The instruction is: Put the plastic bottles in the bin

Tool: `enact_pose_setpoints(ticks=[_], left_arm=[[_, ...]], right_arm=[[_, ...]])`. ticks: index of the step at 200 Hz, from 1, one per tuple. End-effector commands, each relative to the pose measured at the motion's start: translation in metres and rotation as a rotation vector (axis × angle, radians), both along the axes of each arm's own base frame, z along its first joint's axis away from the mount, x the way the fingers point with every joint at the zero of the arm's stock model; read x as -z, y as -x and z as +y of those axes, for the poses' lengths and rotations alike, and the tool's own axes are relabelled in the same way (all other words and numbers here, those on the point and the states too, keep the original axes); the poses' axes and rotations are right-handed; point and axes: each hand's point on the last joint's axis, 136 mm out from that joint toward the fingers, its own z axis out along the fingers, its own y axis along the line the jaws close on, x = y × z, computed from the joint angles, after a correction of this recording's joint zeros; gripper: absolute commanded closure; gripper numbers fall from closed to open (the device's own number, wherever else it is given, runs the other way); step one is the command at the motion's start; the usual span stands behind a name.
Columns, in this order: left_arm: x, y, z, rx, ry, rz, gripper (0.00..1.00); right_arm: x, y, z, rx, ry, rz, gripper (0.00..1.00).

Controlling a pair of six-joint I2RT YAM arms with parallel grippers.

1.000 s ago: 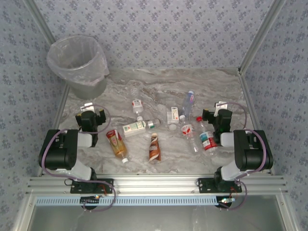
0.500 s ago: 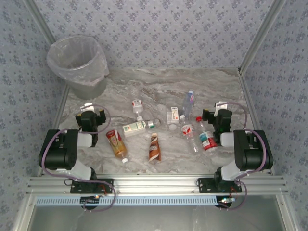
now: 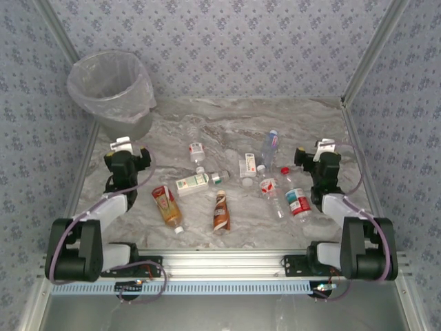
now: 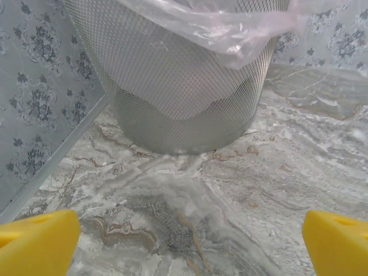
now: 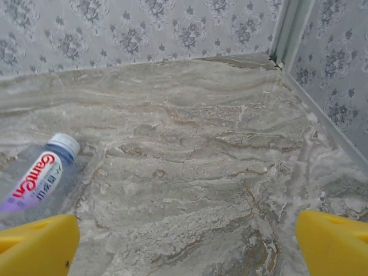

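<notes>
Several plastic bottles lie scattered on the marble table: an amber one, a brown-white one, a green-labelled one, a red-capped clear one and a blue-capped one, which the right wrist view also catches. The bin stands at the back left, and its mesh wall rises close ahead in the left wrist view. My left gripper is open over bare table just short of the bin. My right gripper is open, right of the bottles, nothing between its yellow pads.
Patterned walls close in the table at the back and both sides. An aluminium frame post marks the back right corner. Bare marble lies ahead of both grippers.
Both arms have risen from their earlier pose, lifting the grippers higher above the table. The bottles have not moved.
</notes>
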Motion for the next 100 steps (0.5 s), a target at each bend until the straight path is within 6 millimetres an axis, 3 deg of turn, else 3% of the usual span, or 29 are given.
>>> enact_pose_setpoints(ticks=[1,26,40,100], left_arm=[[-0.022,0.004,-0.005,-0.059,0.091,0.009,0.01],[-0.034,0.007,-0.024,-0.083,0.134,0.043,0.01],[-0.036,0.004,-0.048,-0.017,0.181,0.078,0.01],[-0.014,-0.013,-0.145,0.153,0.342,0.32,0.01]], right_arm=[[-0.013,0.001,-0.005,0.058,-0.103,0.022,0.01],[-0.014,0.004,-0.003,0.082,-0.174,0.064,0.01],[-0.015,0.006,-0.004,0.123,-0.224,0.081,0.01],[-0.015,0.016,-0.002,0.221,-0.419,0.12,0.01]])
